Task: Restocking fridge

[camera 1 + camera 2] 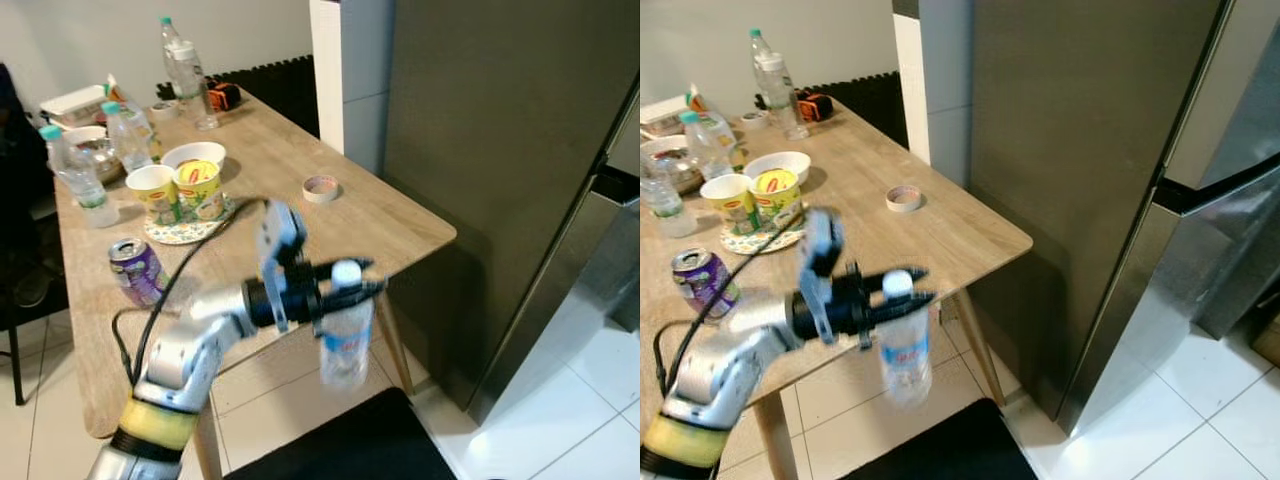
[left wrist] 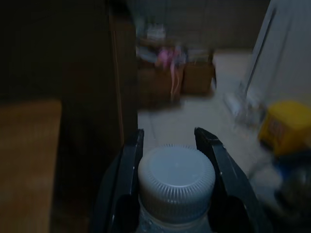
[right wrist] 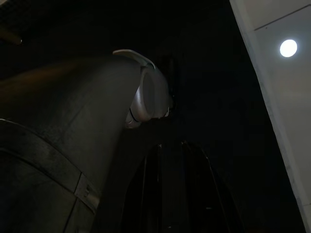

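My left gripper [image 1: 352, 278] is shut on the neck of a clear water bottle [image 1: 346, 340] with a white cap [image 2: 176, 182]. The bottle hangs upright off the table's front right corner, above the tiled floor. Both black fingers [image 2: 127, 170] press against the cap's sides in the left wrist view. The steel fridge [image 1: 1090, 180] stands closed to the right, its door seam at mid height. My right gripper [image 3: 177, 194] hangs in the dark beside my body.
The wooden table [image 1: 370, 215] holds a purple can [image 1: 137, 270], two yellow cups [image 1: 200, 188] on a mat, a white bowl [image 1: 195, 153], several water bottles [image 1: 185, 70], a tape roll [image 1: 321, 188]. A black shape [image 1: 350, 445] lies low in front.
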Robot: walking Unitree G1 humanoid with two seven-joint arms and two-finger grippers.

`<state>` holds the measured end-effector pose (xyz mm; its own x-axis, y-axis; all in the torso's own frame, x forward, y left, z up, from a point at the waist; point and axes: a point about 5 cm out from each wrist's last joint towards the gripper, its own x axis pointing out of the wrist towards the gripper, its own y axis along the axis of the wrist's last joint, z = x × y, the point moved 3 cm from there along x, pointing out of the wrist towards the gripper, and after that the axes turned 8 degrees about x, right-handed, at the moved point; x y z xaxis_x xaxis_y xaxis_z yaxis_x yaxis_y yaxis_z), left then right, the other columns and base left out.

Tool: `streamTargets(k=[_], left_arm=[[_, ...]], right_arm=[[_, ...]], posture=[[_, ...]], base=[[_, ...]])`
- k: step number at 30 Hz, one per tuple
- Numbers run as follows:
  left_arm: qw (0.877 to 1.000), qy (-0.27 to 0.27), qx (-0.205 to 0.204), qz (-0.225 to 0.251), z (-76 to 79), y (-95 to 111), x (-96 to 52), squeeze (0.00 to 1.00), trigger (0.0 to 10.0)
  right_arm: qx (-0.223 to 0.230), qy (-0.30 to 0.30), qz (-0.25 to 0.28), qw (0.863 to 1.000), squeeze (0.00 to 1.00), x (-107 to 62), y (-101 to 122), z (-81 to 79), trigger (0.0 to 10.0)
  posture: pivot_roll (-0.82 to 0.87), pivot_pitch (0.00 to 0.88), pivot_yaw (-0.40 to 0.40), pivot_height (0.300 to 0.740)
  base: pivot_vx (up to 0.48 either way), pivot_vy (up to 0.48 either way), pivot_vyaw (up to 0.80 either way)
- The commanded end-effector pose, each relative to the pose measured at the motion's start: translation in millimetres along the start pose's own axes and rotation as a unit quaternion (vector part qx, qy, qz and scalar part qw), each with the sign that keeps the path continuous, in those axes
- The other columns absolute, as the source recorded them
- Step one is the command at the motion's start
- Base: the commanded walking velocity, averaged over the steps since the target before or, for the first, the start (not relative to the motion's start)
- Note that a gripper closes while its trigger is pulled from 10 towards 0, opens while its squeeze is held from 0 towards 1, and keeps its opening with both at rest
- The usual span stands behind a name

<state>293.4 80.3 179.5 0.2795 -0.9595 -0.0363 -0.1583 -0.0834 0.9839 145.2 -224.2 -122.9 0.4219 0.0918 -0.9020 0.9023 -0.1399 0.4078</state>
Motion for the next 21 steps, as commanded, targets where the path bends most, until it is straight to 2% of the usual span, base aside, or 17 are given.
streamTargets(k=[1, 6, 7, 8, 10, 11, 12, 14, 15, 17, 19, 21], left_arm=[[0.993, 0.033, 0.001, -0.113, 9.9, -56.9, -7.1, 0.00, 10.0], [0.990, 0.046, 0.000, -0.133, 13.4, -71.2, -7.4, 0.00, 10.0], [0.986, 0.051, 0.008, -0.155, 16.0, -82.5, -8.3, 0.00, 10.0], [0.975, 0.072, 0.026, -0.208, 19.0, -107.3, -12.7, 0.00, 10.0], [0.967, 0.067, 0.023, -0.245, 26.4, -126.1, -16.9, 0.00, 10.0], [0.967, 0.067, 0.023, -0.245, 26.4, -126.1, -16.9, 0.00, 10.0], [0.962, 0.061, 0.021, -0.264, 31.0, -136.4, -19.5, 0.00, 10.0], [0.944, 0.060, 0.008, -0.325, 43.1, -169.9, -29.7, 0.00, 10.0], [0.944, 0.060, 0.008, -0.325, 43.1, -169.9, -29.7, 0.00, 10.0], [0.928, 0.058, -0.001, -0.367, 54.4, -193.7, -39.1, 0.00, 10.0], [0.899, 0.073, -0.027, -0.431, 73.7, -225.7, -58.2, 0.00, 10.0], [0.878, 0.086, -0.047, -0.469, 88.1, -243.6, -72.8, 0.00, 10.0]], right_arm=[[0.009, 0.000, -0.008, 1.000, 0.00, 0.6, -7.0, -3.0, 10.0], [0.008, 0.001, -0.008, 1.000, 0.00, 1.1, -7.1, -4.3, 10.0], [0.009, 0.002, -0.007, 1.000, 0.00, 1.2, -6.9, -4.8, 10.0], [0.009, 0.002, -0.006, 1.000, 0.00, 1.3, -6.3, -5.1, 10.0], [0.008, 0.002, -0.006, 1.000, 0.00, 1.3, -6.0, -5.0, 10.0], [0.008, 0.002, -0.006, 1.000, 0.00, 1.3, -6.0, -5.0, 10.0], [0.008, 0.001, -0.006, 1.000, 0.00, 1.3, -5.9, -4.7, 10.0], [0.008, 0.000, -0.007, 1.000, 0.00, 1.1, -5.9, -3.8, 10.0], [0.008, 0.000, -0.007, 1.000, 0.00, 1.1, -5.9, -3.8, 10.0], [0.007, -0.001, -0.007, 1.000, 0.00, 1.0, -5.8, -3.5, 10.0], [0.007, -0.002, -0.007, 1.000, 0.00, 1.1, -5.8, -3.6, 10.0], [0.006, -0.002, -0.007, 1.000, 0.00, 1.2, -5.9, -3.9, 10.0]], posture=[[-0.06, 0.016, 0.051, 0.740], [-0.06, 0.011, 0.053, 0.740], [-0.06, 0.009, 0.052, 0.740], [-0.06, 0.010, 0.049, 0.740], [-0.06, 0.010, 0.049, 0.740], [-0.06, 0.010, 0.049, 0.740], [-0.06, 0.010, 0.049, 0.740], [-0.06, 0.009, 0.050, 0.740], [-0.06, 0.009, 0.050, 0.740], [-0.06, 0.009, 0.050, 0.740], [-0.07, 0.003, 0.051, 0.740], [-0.07, 0.003, 0.051, 0.740]], base=[[0.000, 0.000, 0.00], [0.000, 0.000, 0.00], [0.000, 0.000, 0.00], [0.000, 0.000, 0.00], [0.000, 0.000, 0.00], [0.000, 0.000, 0.00], [0.000, 0.000, 0.00], [0.000, 0.000, 0.00], [0.000, 0.000, 0.00], [0.000, 0.000, 0.00], [0.000, 0.000, 0.00], [0.000, 0.000, 0.00]])
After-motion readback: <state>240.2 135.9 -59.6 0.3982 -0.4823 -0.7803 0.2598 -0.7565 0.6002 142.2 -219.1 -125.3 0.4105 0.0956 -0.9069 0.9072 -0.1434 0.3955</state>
